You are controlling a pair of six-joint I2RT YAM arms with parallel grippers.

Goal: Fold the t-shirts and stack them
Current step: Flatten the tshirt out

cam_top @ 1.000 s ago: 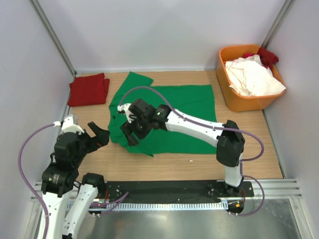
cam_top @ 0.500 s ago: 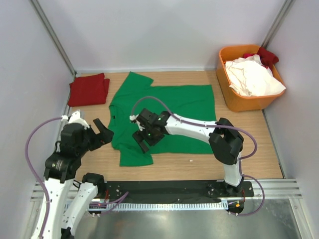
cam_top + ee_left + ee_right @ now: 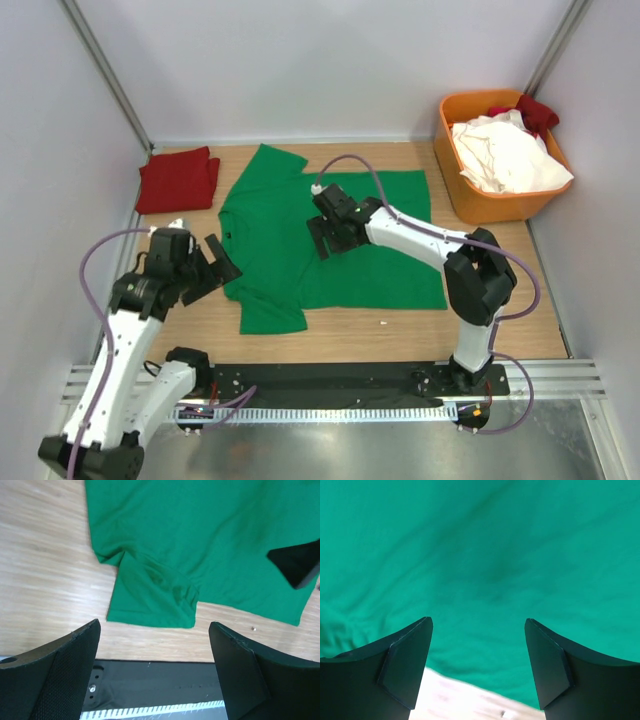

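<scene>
Your right gripper (image 3: 328, 238) moved up to mid-frame over the flat green t-shirt (image 3: 270, 262) — it and your left gripper (image 3: 212, 272) gape wide, holding nothing — so next grab an edge and fold.

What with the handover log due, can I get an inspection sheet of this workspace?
Surface: wooden table, with one small speck near the front.
Job's things: green t-shirt spread flat at centre; dark red t-shirt folded at the far left; white shirts and a red shirt heaped in the bin.
Clutter: orange bin at the far right.
Grippers: left gripper open, at the green shirt's left edge; right gripper open, over its middle.
Cables: a purple cable loops off each arm, none snagged on cloth.
Surroundings: plain grey walls; metal rail in front.
</scene>
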